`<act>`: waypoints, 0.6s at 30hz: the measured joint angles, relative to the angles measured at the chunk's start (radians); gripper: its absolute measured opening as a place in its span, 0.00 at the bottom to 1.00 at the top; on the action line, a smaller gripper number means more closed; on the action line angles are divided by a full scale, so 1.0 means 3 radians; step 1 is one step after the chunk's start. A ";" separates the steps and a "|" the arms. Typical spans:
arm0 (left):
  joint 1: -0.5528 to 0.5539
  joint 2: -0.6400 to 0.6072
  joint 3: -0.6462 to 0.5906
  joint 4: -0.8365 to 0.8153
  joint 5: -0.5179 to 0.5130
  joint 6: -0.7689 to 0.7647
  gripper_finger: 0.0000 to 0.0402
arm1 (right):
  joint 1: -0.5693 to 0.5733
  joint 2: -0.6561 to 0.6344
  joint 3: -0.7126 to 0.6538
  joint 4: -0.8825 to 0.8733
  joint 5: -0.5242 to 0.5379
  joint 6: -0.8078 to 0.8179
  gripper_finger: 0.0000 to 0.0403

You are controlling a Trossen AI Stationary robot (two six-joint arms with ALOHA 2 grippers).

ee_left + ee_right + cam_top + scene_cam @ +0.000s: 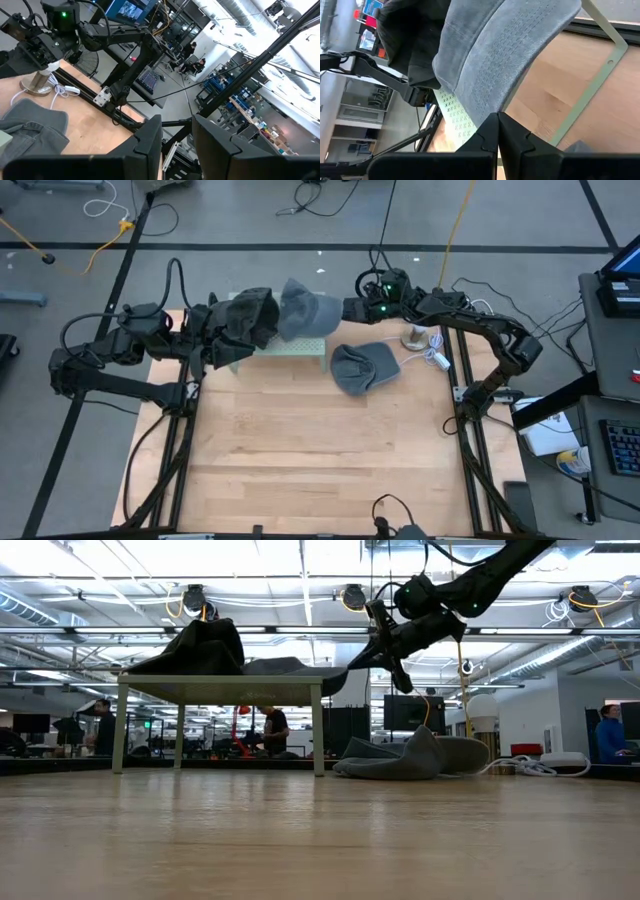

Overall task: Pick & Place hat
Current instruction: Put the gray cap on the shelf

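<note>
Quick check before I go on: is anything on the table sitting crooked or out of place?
Yes. The grey cap on the small green stand hangs off its edge, its brim pinched by the shut right gripper. A dark hat is bunched at the stand's other end by the left gripper. A second grey hat lies crumpled on the table.

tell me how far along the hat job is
Looks done: a dark hat sits on the small rack. In hand: the right gripper is shut on the brim of the blue-grey hat lying over the rack. Left: a grey hat remains on the table. The left gripper is by the dark hat.
</note>
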State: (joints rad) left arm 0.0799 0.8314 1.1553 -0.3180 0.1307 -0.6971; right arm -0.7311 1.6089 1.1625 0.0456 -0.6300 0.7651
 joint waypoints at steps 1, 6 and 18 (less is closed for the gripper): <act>0.0000 0.0000 0.0001 0.0000 -0.0001 0.0000 0.28 | 0.0000 0.0000 0.0000 0.0001 -0.0003 0.0001 0.00; 0.0000 -0.0001 0.0001 0.0000 -0.0001 0.0001 0.28 | 0.0000 0.0000 0.0000 0.0013 -0.0189 -0.0069 0.00; 0.0000 0.0114 0.0000 0.0020 0.0003 0.0005 0.28 | 0.0000 0.0000 0.0001 0.0010 -0.0263 0.0013 0.00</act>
State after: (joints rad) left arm 0.0799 0.8655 1.1553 -0.3118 0.1315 -0.6956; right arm -0.7311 1.6089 1.1629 0.0486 -0.7089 0.7690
